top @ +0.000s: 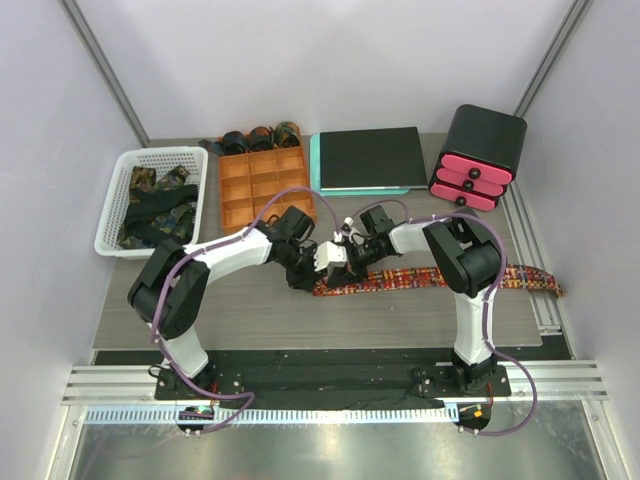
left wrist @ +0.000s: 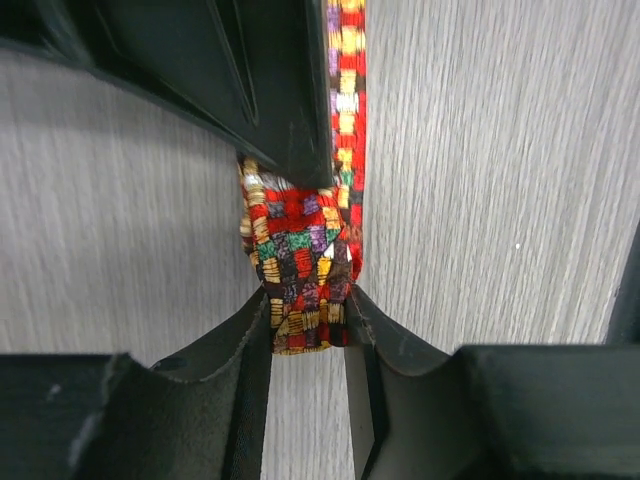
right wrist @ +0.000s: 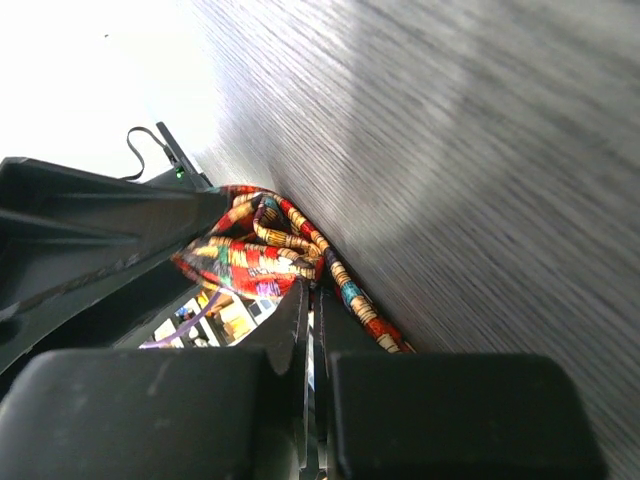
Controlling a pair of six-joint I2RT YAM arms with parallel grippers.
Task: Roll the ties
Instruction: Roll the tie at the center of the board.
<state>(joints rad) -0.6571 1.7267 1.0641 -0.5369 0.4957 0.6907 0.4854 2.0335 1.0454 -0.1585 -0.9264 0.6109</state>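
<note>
One of the ties, a red-orange multicoloured check tie [top: 430, 276], lies stretched across the middle of the table, its left end wound into a small coil [left wrist: 300, 240]. My left gripper [left wrist: 307, 290] is shut on that coil, one finger on each side of it. My right gripper [right wrist: 310, 288] is shut, and its tips rest against the coil's folds [right wrist: 250, 260] from the other side. I cannot tell whether any fabric sits between its jaws. In the top view both grippers, left [top: 312, 272] and right [top: 345, 258], meet at the tie's left end.
A white basket [top: 160, 152] at the back left holds dark patterned ties. Beside it sits an orange compartment tray [top: 262, 185] with dark rolls [top: 260, 137] in its far row. A dark book [top: 365, 157] and a black box with pink drawers [top: 480, 155] stand behind.
</note>
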